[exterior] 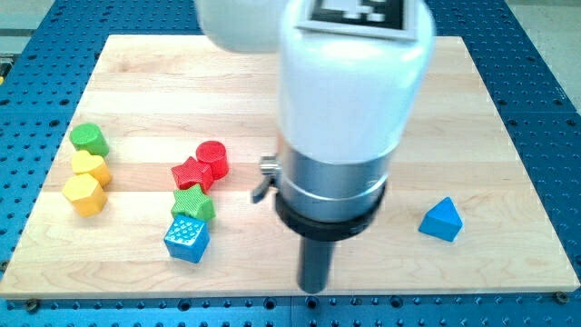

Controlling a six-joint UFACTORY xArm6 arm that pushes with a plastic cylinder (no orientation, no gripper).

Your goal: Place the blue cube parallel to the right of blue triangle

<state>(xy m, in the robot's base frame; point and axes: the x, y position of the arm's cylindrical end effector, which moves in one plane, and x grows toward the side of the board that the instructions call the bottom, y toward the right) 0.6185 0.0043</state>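
The blue cube (186, 238) lies near the board's bottom edge, left of centre. The blue triangle (441, 220) lies far to the view's right, at about the same height. My tip (313, 289) is at the end of the dark rod, near the bottom edge, between the two. It is well to the right of the cube and to the left of the triangle, touching neither.
A green star (193, 203) sits just above the blue cube, with a red star (192, 173) and a red cylinder (212, 157) above that. At the left stand a green cylinder (90, 139) and two yellow blocks (91, 167) (83, 193). The arm's white body (349, 82) hides the board's centre.
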